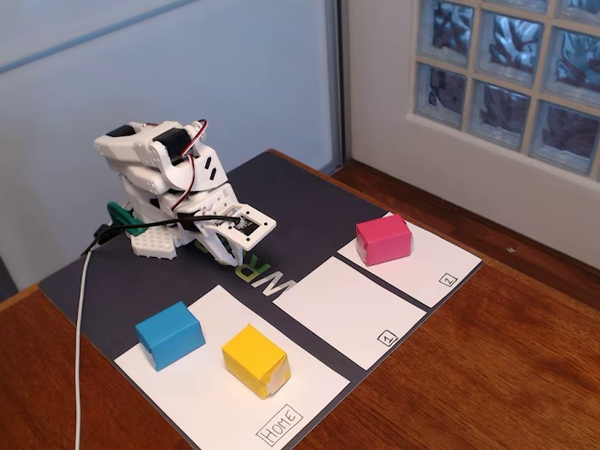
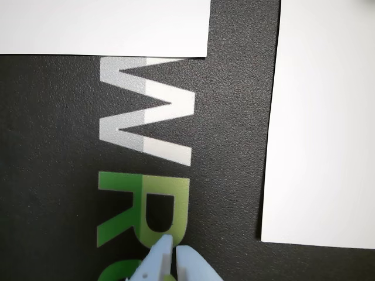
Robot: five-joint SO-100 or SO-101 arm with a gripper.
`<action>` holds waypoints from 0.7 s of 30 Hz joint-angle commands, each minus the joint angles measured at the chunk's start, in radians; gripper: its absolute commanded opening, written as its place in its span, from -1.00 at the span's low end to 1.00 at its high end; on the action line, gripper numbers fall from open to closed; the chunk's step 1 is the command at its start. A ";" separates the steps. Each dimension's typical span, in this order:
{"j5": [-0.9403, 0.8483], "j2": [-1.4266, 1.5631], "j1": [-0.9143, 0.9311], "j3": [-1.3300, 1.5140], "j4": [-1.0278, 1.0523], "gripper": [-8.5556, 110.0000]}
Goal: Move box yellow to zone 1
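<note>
Nearest the fixed camera lies the "Home" panel (image 1: 211,403), a white sheet on the dark mat (image 1: 103,291) that covers the wooden table (image 1: 525,356).

Going left to right in that view:
- Blue box (image 1: 170,334), on the Home panel, well clear of the jaws.
- Box yellow (image 1: 254,361), also on the Home panel, just beside the blue box but not touching it. It lies in front of and below the jaws, well apart from them, and is untouched.
- Zone 1 (image 1: 352,309), the middle panel with the boxed "1" at its near corner. It is bare and lies off to one side of the jaws.
- Pink box (image 1: 383,239), on the panel marked "2" (image 1: 441,272).

Jaws (image 1: 246,246): the arm is folded low at the back of the mat. In the wrist view the two pale tips (image 2: 171,257) sit together with no gap and nothing between them, so they are closed and empty, hanging over the printed lettering on the mat.

Handling judgement: the box yellow appears to be a paper-wrapped cuboid, probably light and fairly stiff, though a hard squeeze could dent the paper. Its whitish taped end may be slicker. Taking hold across two opposite flat sides at mid-height looks soundest. The jaws must first open wider than the box and approach on the side away from the blue box.
</note>
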 commanded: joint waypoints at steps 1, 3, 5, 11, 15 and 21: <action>-0.008 0.052 -0.008 0.002 0.060 -0.86; -0.008 0.052 -0.008 0.002 0.060 -0.86; -0.008 0.052 -0.008 0.002 0.060 -0.86; -0.011 0.052 0.072 0.002 0.060 -0.86; -0.014 0.049 0.089 0.002 0.058 -0.86; -0.006 0.051 0.069 0.002 0.017 -0.86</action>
